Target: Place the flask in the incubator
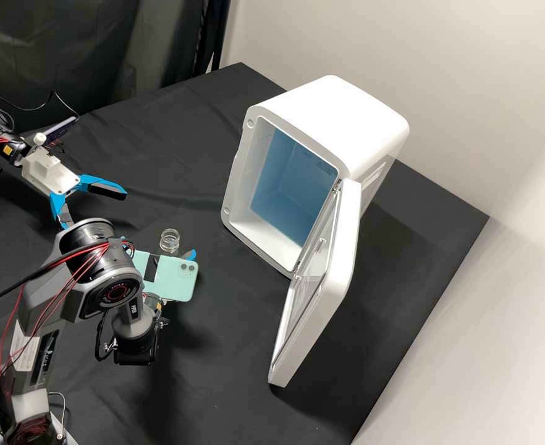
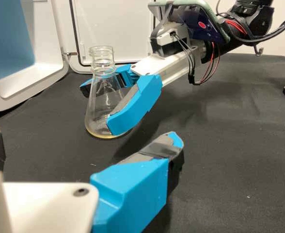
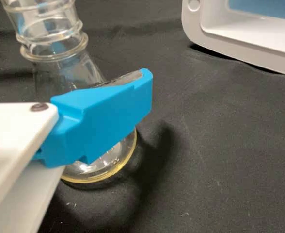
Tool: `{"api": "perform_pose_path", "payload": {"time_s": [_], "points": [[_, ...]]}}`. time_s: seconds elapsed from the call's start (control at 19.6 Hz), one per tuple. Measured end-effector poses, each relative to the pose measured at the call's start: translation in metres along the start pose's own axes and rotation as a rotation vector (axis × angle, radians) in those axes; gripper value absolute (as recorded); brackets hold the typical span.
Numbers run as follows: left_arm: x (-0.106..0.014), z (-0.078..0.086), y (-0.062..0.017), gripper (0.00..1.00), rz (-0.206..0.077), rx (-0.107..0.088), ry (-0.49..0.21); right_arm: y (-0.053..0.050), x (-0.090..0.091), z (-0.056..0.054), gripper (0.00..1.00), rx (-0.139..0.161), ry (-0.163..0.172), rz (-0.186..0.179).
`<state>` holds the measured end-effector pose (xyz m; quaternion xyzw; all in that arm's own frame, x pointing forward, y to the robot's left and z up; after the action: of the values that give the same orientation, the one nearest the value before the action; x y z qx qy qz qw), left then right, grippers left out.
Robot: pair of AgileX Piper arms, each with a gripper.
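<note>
A clear glass conical flask [image 1: 170, 240] stands upright on the black bench, a short way in front of the incubator's opening. My right gripper [image 1: 178, 248] is open around the flask [image 2: 103, 104], one blue finger on each side of its cone; the near finger [image 3: 101, 114] lies against the glass [image 3: 60, 53]. The white incubator [image 1: 334, 120] has a blue interior, and its door [image 1: 325, 278] hangs open. My left gripper [image 1: 93, 207] hovers open with nothing in it, left of the flask and pointing toward it [image 2: 82, 141].
The right arm's wrist, with its mint-green camera [image 1: 177, 276] and red cables, sits low at the bench's front left. The incubator's open door juts toward the front edge. Bare black bench [image 1: 180, 154] lies behind the flask and left of the incubator.
</note>
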<state>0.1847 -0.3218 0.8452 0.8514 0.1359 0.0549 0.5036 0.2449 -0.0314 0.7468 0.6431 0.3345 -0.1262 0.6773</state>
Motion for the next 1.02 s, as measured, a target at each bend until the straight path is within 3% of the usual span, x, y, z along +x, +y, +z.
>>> {"api": "perform_pose_path", "payload": {"time_s": [0.2,0.51,0.77,1.02], "points": [[0.0,0.0,0.0,1.0,0.0,0.0,0.0,0.007,0.003,0.001,1.0,-0.004,0.008,0.015],[0.0,0.0,0.0,1.0,0.0,0.0,0.0,0.021,0.009,0.005,1.0,0.014,0.01,0.055],[0.0,0.0,0.0,1.0,0.0,0.0,0.0,0.03,0.018,0.016,1.0,0.072,0.003,0.082],[0.001,0.002,-0.0003,1.0,-0.002,0.002,-0.008,0.028,0.021,0.022,1.0,0.115,-0.005,0.076]]}}
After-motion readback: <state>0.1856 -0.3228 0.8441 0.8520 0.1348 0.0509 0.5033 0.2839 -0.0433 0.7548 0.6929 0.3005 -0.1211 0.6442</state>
